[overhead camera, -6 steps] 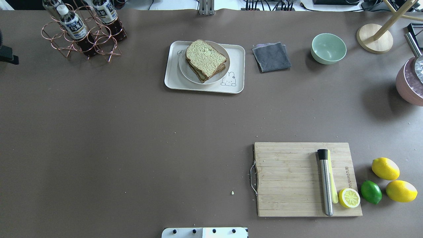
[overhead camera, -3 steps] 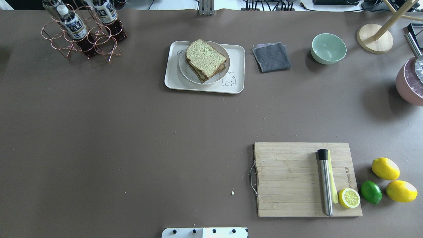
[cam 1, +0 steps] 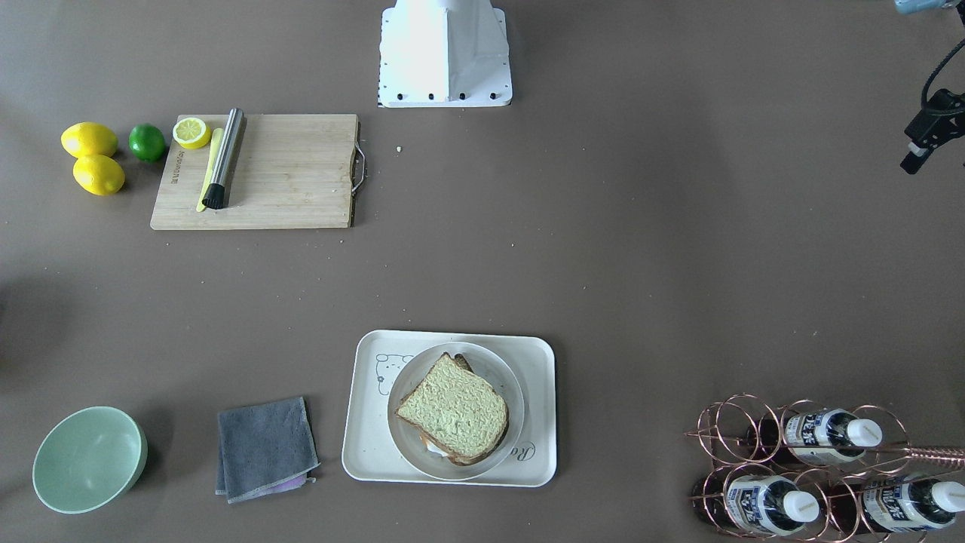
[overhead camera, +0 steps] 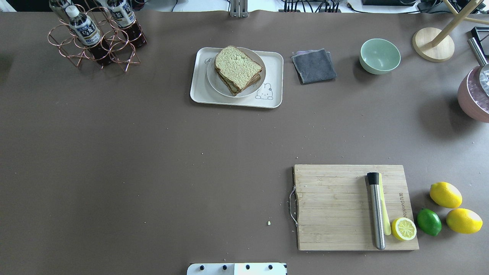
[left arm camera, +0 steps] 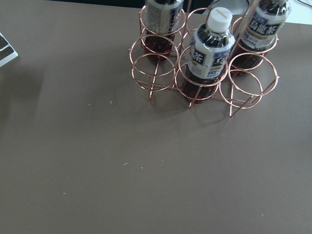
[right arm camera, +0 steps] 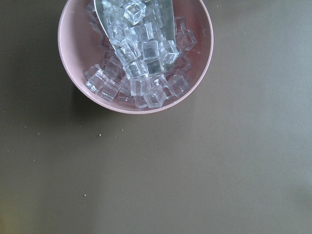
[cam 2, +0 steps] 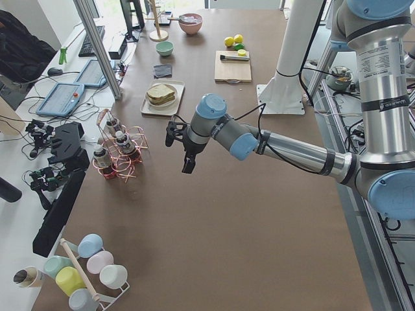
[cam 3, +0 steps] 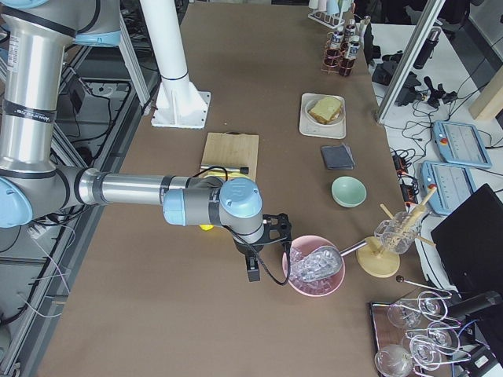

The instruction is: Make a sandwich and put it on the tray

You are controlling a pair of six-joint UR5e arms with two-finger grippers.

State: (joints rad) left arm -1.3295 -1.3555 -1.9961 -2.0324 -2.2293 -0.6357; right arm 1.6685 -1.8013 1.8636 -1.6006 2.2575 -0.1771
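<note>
The sandwich (overhead camera: 237,70), two stacked brown-crusted slices with a pale greenish top, lies on a round white plate (overhead camera: 212,78) on the cream tray (overhead camera: 198,96) at the far middle of the table. It also shows in the front-facing view (cam 1: 452,411). The egg is hidden between the slices. My left gripper (cam 1: 915,161) hangs far off to the left, near the bottle rack, and its jaws are open. My right gripper (cam 3: 253,271) shows only in the right side view, beside the pink bowl, and it is open. Neither holds anything that I can see.
A copper rack of bottles (overhead camera: 95,34) stands at the far left. A grey cloth (overhead camera: 314,65) and a green bowl (overhead camera: 379,55) lie right of the tray. A cutting board (overhead camera: 332,206) carries a metal muddler (overhead camera: 376,210) and half a lemon (overhead camera: 403,228). A pink bowl of ice (right arm camera: 136,53) sits at the right.
The left gripper's black tip at the overhead view's left edge has moved out of that view to the left. The sandwich, plate and tray have not moved.
</note>
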